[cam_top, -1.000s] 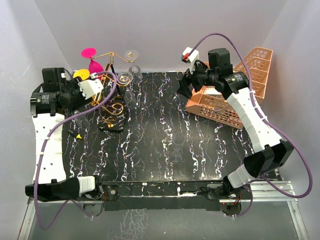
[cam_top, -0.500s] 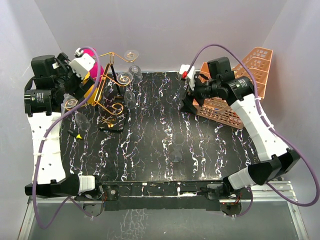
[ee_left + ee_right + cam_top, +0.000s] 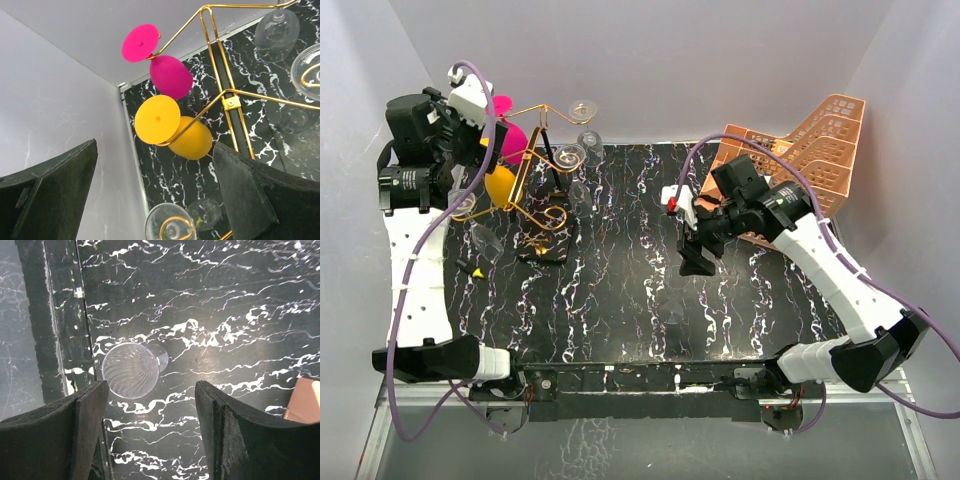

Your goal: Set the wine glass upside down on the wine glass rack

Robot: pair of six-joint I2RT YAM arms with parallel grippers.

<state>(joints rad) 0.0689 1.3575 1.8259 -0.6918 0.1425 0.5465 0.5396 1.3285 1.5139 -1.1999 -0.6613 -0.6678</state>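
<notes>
The wine glass rack (image 3: 546, 160) of gold wire stands at the back left, and it also shows in the left wrist view (image 3: 225, 95). A pink glass (image 3: 170, 76) and a yellow glass (image 3: 192, 142) hang upside down on it, as do several clear ones. My left gripper (image 3: 470, 140) is open and empty, raised to the left of the rack (image 3: 155, 200). A clear ribbed wine glass (image 3: 131, 370) stands upright on the black marbled table (image 3: 620, 260), faint in the top view (image 3: 674, 296). My right gripper (image 3: 698, 255) hovers above it, open and empty (image 3: 150, 435).
An orange perforated tray rack (image 3: 800, 150) leans at the back right, behind the right arm. Grey walls close in the left, back and right. The rack's dark base (image 3: 545, 245) sits on the table's left part. A small yellow-black bit (image 3: 477, 270) lies near the left edge.
My left gripper let go of the yellow glass, which now hangs on the rack, and drew back up and left. My right gripper swung from the orange tray to above the clear glass.
</notes>
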